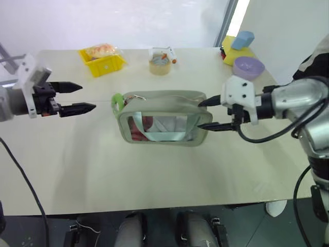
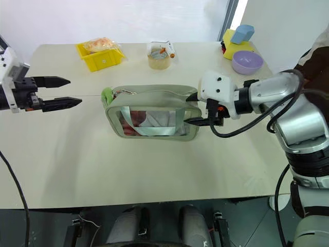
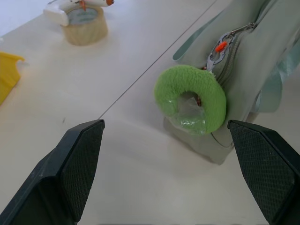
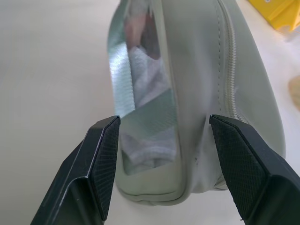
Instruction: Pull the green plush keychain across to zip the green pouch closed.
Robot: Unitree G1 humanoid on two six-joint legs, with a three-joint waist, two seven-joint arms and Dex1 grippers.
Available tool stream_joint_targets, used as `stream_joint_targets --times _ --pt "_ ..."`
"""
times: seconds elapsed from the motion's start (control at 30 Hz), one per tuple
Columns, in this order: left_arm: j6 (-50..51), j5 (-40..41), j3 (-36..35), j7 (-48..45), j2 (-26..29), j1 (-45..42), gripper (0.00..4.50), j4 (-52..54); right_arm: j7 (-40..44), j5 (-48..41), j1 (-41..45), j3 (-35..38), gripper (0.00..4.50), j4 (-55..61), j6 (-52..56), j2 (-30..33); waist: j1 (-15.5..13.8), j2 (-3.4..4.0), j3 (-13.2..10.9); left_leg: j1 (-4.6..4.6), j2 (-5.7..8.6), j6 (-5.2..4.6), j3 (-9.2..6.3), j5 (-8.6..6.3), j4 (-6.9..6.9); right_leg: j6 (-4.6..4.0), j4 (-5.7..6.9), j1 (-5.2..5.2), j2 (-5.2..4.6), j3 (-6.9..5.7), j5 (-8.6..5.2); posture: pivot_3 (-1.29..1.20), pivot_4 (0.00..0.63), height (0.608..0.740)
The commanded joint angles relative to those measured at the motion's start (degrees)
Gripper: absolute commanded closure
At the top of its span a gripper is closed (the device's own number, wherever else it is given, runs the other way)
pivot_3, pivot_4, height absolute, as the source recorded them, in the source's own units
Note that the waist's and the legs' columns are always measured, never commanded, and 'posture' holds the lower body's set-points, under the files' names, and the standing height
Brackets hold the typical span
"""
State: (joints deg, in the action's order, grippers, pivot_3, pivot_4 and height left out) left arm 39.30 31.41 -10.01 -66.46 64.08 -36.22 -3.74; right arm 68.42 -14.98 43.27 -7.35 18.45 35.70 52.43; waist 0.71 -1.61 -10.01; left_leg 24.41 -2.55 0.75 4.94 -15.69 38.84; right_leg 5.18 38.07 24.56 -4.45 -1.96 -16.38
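The green pouch (image 1: 159,121) lies in the middle of the table, its clear window facing me. The green plush keychain (image 3: 192,98), a lime ring of plush, hangs from the zip pull (image 3: 216,50) at the pouch's left end. My left gripper (image 1: 87,96) is open and hovers a little left of the keychain, apart from it. My right gripper (image 1: 200,115) is open, with one finger on each side of the pouch's right end (image 4: 154,192). In the right wrist view the zip line (image 4: 229,70) along the pouch looks closed.
At the back of the table stand a yellow bin (image 1: 103,63) with a packet in it, a beige roll (image 1: 160,67) with a white toy on top, a purple bowl (image 1: 249,67) and yellow and blue blocks (image 1: 237,46). The table's front edge (image 1: 154,206) is near me.
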Motion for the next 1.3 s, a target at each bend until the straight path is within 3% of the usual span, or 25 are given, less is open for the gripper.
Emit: stream_joint_targets --times 0.03,0.1,0.23,0.27,0.6,0.97,1.3 --pt "-1.02 -0.73 -0.64 -0.57 0.63 -1.68 0.00 -0.09 -0.63 0.91 -0.58 -0.09 1.58 -0.45 -3.24 -0.08 -0.01 0.00 0.00 0.00 0.00 -0.01 0.01 0.00 0.00 0.00 0.00 0.00 0.00 0.00 0.00 0.00 0.150 0.739" --pt "-0.34 -0.46 -0.68 -0.46 0.35 -1.38 0.00 0.57 -0.33 0.80 -0.84 -0.35 2.21 -0.71 -4.70 -0.28 -0.02 0.00 0.00 0.00 0.00 -0.01 0.02 0.00 0.02 0.00 -0.01 0.00 -0.01 0.01 0.00 0.00 0.150 0.739" --pt "-0.22 -0.42 -0.07 0.58 -1.73 -0.93 0.00 1.94 -0.31 0.79 -1.34 -0.75 4.25 -0.92 -7.40 -0.92 -0.12 0.00 0.00 0.00 -0.02 -0.01 0.00 0.00 0.03 0.00 0.00 0.00 -0.01 0.00 0.00 0.00 0.150 0.739" --pt "-0.57 -1.11 0.36 1.84 -2.90 -1.61 0.00 1.43 -0.25 0.72 -1.50 -0.84 4.46 -0.92 -7.91 -1.06 -0.14 0.00 0.00 0.00 -0.02 -0.01 0.00 0.00 0.03 0.00 0.00 0.00 -0.01 0.00 0.00 0.00 0.150 0.739" --pt "-1.88 -3.61 3.56 5.43 -11.89 -4.49 0.00 -1.60 -1.25 0.94 -3.46 -1.63 4.46 1.62 -8.89 -2.56 0.12 -0.01 0.01 -0.02 -0.04 -0.01 -0.02 0.00 0.07 0.00 0.02 -0.03 0.03 0.00 0.00 0.00 0.150 0.739" --pt "-4.49 -5.96 4.75 1.78 -11.66 -6.38 0.00 -7.22 -1.80 0.61 -4.21 -1.45 4.46 2.56 -7.91 -2.43 0.01 0.00 0.01 -0.02 -0.06 -0.01 0.00 0.00 0.09 0.00 0.02 -0.04 0.05 0.00 0.00 0.00 0.150 0.739" --pt "-4.42 -5.77 6.29 0.65 -16.05 -7.80 0.00 -9.01 -2.15 0.05 -4.37 -1.49 4.46 3.64 -6.70 -2.68 0.00 -0.01 0.01 -0.02 -0.06 -0.01 -0.02 0.00 0.11 0.00 0.02 -0.05 0.05 0.00 0.00 0.00 0.150 0.739"
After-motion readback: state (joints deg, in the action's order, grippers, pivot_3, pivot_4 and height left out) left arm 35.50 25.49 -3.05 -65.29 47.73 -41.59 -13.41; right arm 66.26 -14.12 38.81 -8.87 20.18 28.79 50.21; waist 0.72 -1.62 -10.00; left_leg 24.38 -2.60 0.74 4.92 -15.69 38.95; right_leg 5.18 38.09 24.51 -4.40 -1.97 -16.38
